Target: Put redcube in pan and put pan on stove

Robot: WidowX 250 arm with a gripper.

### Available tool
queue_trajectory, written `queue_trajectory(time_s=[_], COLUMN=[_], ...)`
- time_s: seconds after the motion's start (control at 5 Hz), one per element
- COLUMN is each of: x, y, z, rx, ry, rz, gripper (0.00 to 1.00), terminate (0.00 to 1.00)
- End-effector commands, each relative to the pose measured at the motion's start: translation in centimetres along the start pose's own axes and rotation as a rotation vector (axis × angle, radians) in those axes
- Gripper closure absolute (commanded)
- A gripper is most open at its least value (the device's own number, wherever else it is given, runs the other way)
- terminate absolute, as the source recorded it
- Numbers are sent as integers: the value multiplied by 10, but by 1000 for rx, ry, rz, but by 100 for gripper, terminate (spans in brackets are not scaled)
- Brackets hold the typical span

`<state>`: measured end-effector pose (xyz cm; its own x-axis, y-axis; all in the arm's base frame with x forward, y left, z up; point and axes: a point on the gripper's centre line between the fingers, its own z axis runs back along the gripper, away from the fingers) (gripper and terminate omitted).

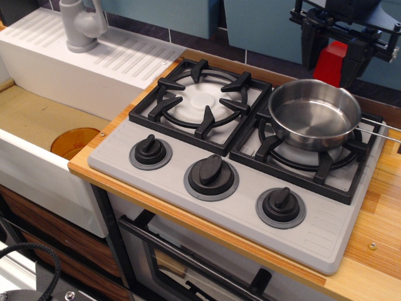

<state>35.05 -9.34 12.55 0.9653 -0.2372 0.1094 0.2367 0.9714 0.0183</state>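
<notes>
The shiny steel pan (313,114) sits on the right burner of the grey stove (238,169), its wire handle pointing right. It is empty. My black gripper (334,63) hangs at the top right, above and behind the pan's far rim. It is shut on the redcube (331,63), which shows between the two fingers, clear of the pan.
The left burner (202,103) with its black grate is bare. Three black knobs (212,175) line the stove's front. A white sink with a grey faucet (81,25) and an orange bowl (74,142) lies to the left. The wooden counter (376,232) runs along the right.
</notes>
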Motion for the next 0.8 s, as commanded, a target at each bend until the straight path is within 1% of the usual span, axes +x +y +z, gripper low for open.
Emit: queue_trajectory(time_s=[0.0,0.2,0.6], x=[9,6,3], y=[-5,-11,-20], z=[14,15,28], rx=[0,11,51], ry=[-70,-69,-77], rz=[23,31,44], gripper=[100,0,0], terminate=[0,0,0])
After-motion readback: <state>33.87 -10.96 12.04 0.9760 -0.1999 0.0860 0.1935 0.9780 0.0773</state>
